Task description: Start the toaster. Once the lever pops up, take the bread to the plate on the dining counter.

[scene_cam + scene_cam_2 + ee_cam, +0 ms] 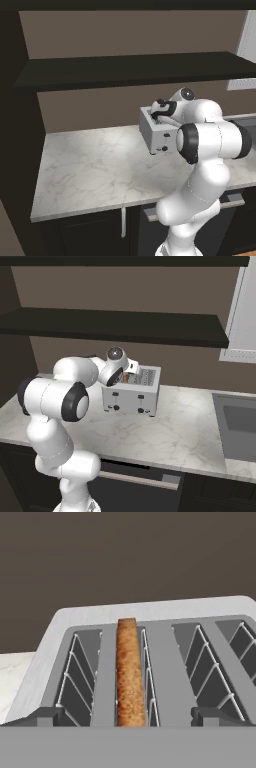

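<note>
The bread (131, 672) stands on edge in a slot of the toaster (150, 662), pointing straight away from the gripper (127, 717), whose fingers are spread wide on either side of it.

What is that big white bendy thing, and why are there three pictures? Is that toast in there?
The white bendy thing is a robot arm. Two cameras sit behind it, one on each side, so two pictures show the same kitchen from different sides. The third camera rides on its hand and looks down at a slant onto the toaster, a silver box on the marble counter. Yes, that brown strip is the bread, standing on edge in the second slot from the left in the hand picture. The two dark tips at the bottom of that picture belong to the gripper, the robot's pinching hand. It is open, one tip on each side of the bread, and holds nothing.
</note>
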### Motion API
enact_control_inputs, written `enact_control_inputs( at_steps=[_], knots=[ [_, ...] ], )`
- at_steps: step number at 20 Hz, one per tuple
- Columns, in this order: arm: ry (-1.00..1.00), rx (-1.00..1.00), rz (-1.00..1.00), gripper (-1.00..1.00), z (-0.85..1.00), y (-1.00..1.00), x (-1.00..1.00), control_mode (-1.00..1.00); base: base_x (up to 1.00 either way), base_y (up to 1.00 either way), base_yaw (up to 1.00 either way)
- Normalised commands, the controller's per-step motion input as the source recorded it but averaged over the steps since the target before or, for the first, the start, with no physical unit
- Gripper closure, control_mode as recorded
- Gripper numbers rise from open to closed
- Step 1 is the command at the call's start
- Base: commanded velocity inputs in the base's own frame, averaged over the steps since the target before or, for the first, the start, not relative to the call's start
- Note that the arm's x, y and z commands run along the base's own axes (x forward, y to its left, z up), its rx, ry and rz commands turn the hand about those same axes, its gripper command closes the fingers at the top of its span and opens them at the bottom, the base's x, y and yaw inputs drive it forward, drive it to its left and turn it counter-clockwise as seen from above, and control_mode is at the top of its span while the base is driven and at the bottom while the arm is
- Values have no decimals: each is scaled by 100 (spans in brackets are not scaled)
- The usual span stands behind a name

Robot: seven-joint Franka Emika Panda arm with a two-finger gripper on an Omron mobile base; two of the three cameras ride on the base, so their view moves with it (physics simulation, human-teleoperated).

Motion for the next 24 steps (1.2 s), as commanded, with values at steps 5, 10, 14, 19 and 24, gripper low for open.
enact_control_inputs(
  at_steps=[5,10,14,19,24],
  knots=[
    [0,0,0,-100,-10,0,0,-100,0,0,0],
    [0,0,0,-100,-3,0,0,-100,0,0,0],
    [0,0,0,-100,0,0,0,-100,0,0,0],
    [0,0,0,-100,0,0,0,-100,0,0,0],
    [0,0,0,-100,0,0,0,-100,0,0,0]
  ],
)
